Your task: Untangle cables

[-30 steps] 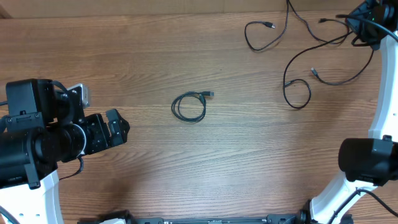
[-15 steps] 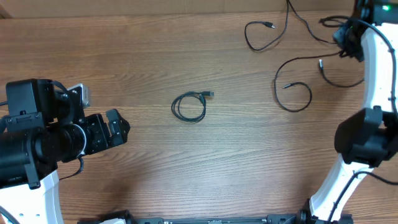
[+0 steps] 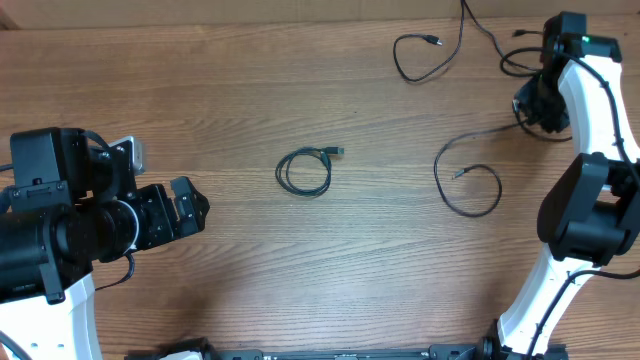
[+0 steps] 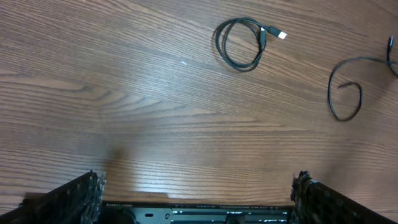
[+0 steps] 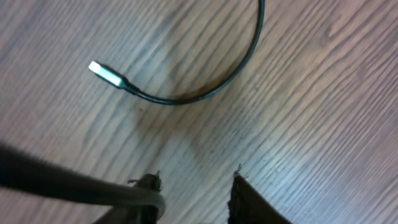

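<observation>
A small coiled black cable (image 3: 303, 172) lies mid-table; it also shows in the left wrist view (image 4: 242, 43). A long black cable forms a loop (image 3: 470, 190) right of centre and runs up to my right gripper (image 3: 530, 105), which is partly open. In the right wrist view this cable (image 5: 62, 183) crosses the left finger of the right gripper (image 5: 196, 186). A cable end with a silver plug (image 5: 102, 73) lies on the wood beyond. My left gripper (image 3: 190, 205) is open and empty at the left, jaws wide (image 4: 196, 193).
Another black cable (image 3: 420, 55) loops at the back edge, with more strands (image 3: 480, 25) running off the top. The dragged loop also shows at the right of the left wrist view (image 4: 345, 99). The table's front edge shows between the left fingertips in the left wrist view.
My right gripper has moved forward and left from the back right corner, and the long cable's loop has slid left and toward the front with it. The left arm has not moved.
</observation>
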`<state>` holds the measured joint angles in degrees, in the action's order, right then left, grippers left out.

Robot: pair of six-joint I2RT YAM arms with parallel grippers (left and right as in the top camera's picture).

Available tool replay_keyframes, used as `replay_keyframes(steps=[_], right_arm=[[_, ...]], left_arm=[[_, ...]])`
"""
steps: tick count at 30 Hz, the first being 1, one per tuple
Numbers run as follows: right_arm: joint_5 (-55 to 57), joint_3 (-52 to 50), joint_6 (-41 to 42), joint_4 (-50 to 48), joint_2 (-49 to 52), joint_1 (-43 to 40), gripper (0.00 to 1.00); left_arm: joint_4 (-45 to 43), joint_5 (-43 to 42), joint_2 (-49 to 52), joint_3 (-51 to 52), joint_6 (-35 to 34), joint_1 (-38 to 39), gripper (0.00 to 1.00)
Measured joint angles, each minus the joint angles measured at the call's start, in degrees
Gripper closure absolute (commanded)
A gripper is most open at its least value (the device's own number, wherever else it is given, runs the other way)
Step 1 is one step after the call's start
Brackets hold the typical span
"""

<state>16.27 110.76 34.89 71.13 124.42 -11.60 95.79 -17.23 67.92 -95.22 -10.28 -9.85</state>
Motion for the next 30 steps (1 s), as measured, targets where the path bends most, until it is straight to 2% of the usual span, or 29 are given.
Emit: replay_keyframes(steps=[3,4,12,22,30], right_arm=[[-0.46,-0.17,-0.15,-0.11,0.0,0.0,0.05],[-0.68,-0.17,-0.44,-0.17,0.0,0.0,0.0],[-2.27,2.78,-1.99,4.63,0.07,-0.04,0.0],[-4.37,17.59,-2.14,18.1,0.13,-0.04,0.0],[-6.27,17.44,-5.66,25.81,-0.04,-0.04,0.0]], left_arm=[[0.02,0.0,0.0,0.0,-0.02,0.0,0.0],[0.0,-0.02,0.0,0.0,0.0,0.0,0.0],[-0.11,-0.02,0.0,0.0,0.0,0.0,0.0],[-0.52,-0.17,0.0,0.0,0.0,0.0,0.0],[-0.72,-0.17,0.0,0.0,0.0,0.0,0.0]])
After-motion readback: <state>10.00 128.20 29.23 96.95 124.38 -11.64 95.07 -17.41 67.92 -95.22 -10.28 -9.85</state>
